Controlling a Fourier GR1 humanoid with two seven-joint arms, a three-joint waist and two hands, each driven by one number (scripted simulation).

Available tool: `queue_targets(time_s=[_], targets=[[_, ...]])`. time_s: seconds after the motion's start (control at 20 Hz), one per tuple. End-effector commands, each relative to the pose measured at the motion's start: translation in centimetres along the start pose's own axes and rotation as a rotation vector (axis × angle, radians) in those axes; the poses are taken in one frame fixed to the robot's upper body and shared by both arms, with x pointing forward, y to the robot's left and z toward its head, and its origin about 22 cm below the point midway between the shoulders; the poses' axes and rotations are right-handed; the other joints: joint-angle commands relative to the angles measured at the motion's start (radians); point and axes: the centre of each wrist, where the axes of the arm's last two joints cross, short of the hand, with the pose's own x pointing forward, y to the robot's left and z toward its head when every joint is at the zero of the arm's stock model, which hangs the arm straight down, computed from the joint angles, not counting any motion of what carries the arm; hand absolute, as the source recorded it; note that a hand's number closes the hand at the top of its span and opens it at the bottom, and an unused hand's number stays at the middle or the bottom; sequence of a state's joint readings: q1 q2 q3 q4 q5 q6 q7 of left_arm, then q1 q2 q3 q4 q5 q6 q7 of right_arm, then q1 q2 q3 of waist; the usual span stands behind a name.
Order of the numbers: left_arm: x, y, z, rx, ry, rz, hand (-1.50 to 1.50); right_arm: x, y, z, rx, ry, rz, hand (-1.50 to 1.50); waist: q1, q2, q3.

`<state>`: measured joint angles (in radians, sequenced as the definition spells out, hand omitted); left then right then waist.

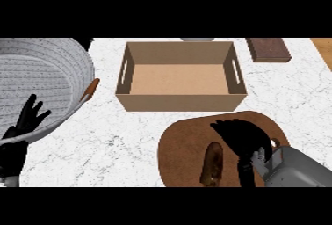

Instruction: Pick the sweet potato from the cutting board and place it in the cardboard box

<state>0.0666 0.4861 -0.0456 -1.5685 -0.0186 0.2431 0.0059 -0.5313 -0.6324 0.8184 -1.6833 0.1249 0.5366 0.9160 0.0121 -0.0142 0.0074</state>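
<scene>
A long brown sweet potato point(213, 164) lies on the oval brown cutting board point(182, 149) at the lower middle. My right hand point(241, 136) hovers over the board just right of the sweet potato, fingers relaxed and pointing up-left, with nothing held. Behind the board stands the open cardboard box point(182, 102), with nothing inside. At the left edge my left hand point(26, 119) rests open, fingers up, in front of the white basket.
A large white woven basket point(39, 79) with a brown handle fills the upper left. A dark brown block point(267, 49) lies at the back right, beside a wooden edge point(323, 49). A grey rim point(196, 39) shows behind the box.
</scene>
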Motion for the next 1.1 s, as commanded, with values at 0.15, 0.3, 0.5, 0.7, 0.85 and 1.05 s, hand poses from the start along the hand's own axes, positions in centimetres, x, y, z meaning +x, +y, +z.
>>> queue_targets(time_s=[0.15,0.3,0.5,0.7,0.85,1.05], targets=[[-2.0,1.9,-2.4,0.066,0.13,-0.047,0.0,2.7,-0.5,-0.7,0.037,0.028,0.014,-1.5,-0.02,0.017,-0.009],[-1.2,1.6,-1.3,0.058,0.145,-0.067,0.0,2.4,0.5,-1.3,0.044,0.0,-0.002,-1.5,-0.015,0.015,-0.007],[-0.2,1.3,-2.9,0.065,0.137,-0.035,0.0,3.8,0.7,-0.7,0.04,-0.063,-0.007,-1.5,-0.024,0.016,-0.008],[-0.2,2.1,-3.3,0.078,0.118,-0.057,0.0,5.5,0.7,-0.8,0.048,-0.088,0.007,-1.5,-0.023,0.016,-0.008],[-1.9,2.2,-2.6,0.081,0.125,-0.076,0.0,6.9,1.2,-1.2,0.074,-0.054,0.062,-1.5,-0.025,0.019,-0.009],[-0.6,2.2,-2.0,0.053,0.126,-0.055,0.0,5.0,1.8,-3.0,0.115,0.032,0.045,-1.5,-0.02,0.018,-0.008]])
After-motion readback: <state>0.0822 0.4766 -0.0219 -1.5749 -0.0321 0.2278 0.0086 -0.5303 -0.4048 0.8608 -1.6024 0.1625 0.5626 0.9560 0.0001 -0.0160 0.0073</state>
